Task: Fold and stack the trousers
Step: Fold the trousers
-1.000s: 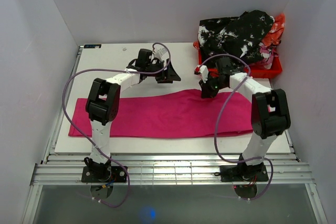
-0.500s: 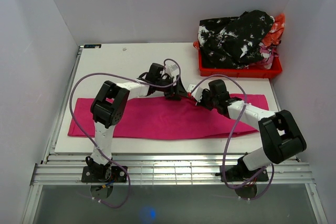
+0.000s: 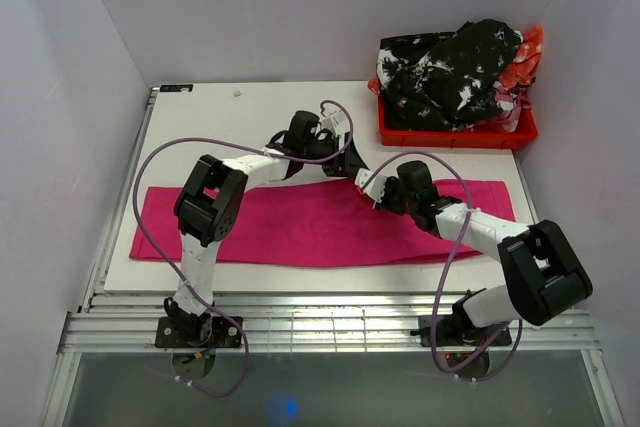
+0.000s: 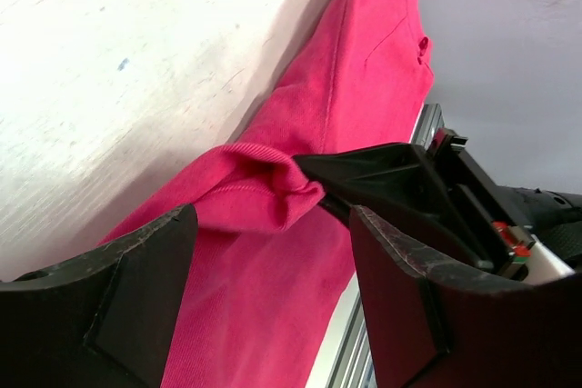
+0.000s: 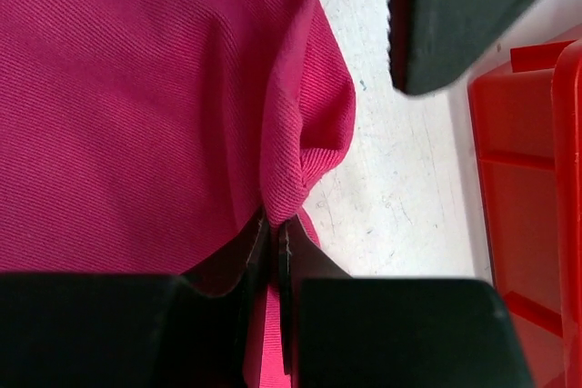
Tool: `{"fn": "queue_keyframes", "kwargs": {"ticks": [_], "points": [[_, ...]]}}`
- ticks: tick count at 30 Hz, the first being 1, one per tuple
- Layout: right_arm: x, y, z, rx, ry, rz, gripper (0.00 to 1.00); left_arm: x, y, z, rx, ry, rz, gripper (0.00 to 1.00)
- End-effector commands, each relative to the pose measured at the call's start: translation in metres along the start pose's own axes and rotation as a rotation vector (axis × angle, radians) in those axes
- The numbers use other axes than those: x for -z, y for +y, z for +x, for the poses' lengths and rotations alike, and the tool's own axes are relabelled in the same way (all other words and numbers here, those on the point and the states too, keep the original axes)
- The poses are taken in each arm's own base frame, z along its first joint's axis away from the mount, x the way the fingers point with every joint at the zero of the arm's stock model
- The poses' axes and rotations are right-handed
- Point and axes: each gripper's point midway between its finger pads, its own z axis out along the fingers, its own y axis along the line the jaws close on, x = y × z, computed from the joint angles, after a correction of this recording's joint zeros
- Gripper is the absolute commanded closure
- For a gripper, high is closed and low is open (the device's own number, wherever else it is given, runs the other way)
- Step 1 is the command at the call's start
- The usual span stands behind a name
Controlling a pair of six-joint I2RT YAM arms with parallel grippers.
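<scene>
I'm pinching the far edge of the trousers [image 3: 300, 227] mid-length in the right pincer [image 5: 277, 233]; the left pincer [image 4: 273, 215] is gaping just beside it, and the cloth is lying left-to-right across the tabletop [image 3: 250, 117].

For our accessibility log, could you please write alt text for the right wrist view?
The right gripper is shut on a bunched fold at the edge of the magenta trousers, which lie on the white table. The left gripper's open fingers hang just beyond the fold, and a red crate stands at the right edge.
</scene>
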Motion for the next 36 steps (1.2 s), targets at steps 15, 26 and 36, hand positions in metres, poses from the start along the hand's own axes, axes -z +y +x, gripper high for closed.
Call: {"fn": "queue_keyframes", "kwargs": {"ticks": [15,26,36], "points": [[0.007,-0.010,-0.010,-0.002,-0.003,0.048,0.50,-0.027,-0.047,0.039,0.056,0.083,0.093,0.21],[0.068,0.010,0.046,0.033,0.148,0.111,0.28,-0.037,-0.038,0.041,0.140,0.044,0.126,0.21],[0.093,0.033,0.104,-0.278,0.324,0.052,0.64,-0.049,-0.036,0.030,0.171,0.010,0.158,0.19]]}}
